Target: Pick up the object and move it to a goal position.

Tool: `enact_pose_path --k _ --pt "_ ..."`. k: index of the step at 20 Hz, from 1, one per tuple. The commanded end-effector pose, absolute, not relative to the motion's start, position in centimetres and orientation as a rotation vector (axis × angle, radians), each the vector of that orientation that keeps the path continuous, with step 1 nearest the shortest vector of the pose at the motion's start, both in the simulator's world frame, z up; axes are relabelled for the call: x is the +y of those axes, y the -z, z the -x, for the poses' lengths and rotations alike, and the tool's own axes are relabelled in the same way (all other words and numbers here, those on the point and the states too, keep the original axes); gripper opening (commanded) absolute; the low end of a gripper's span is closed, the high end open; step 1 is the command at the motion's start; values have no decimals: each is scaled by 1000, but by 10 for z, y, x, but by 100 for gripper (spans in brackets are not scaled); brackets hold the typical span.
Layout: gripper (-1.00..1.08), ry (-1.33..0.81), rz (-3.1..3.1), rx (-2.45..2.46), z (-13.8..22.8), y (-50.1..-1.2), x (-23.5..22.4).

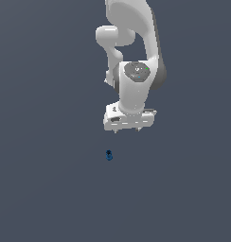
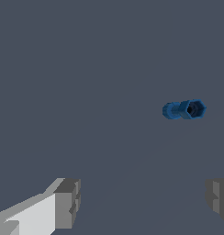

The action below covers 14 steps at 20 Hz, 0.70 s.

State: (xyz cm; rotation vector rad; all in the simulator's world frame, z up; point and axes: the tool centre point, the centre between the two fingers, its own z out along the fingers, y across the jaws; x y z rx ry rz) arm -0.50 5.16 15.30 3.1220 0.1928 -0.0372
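While the white arm [image 1: 131, 56] hangs over the grey desk [image 1: 41, 189], we see its claw [image 1: 127, 130] spread wide and holding nothing. The object [image 1: 109, 155] (small, glossy, dark blue) rests on the desk, apart from the claw and toward the exterior view's left of it. In the wrist view, the object [image 2: 184, 110] lies clear of both grey fingertips [image 2: 68, 202].

Wrist view: gripper [image 2: 141, 202] sitting w/ jaws spread wide, two grey fingertip pads [image 2: 68, 202] showing apart at frame edge. Dark-blue object [image 2: 184, 110] lying on plain grey floor [image 2: 86, 92], clear of both pads, not between them. Hex-shaped end w/ dark hollow facing camera.
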Motion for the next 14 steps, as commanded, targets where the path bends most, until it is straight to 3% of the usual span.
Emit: enact_pose_path --k 1,14 --pt "100 37 -3121 194 5 -153 51" --pt "100 30 -3109 363 -14 -139 33"
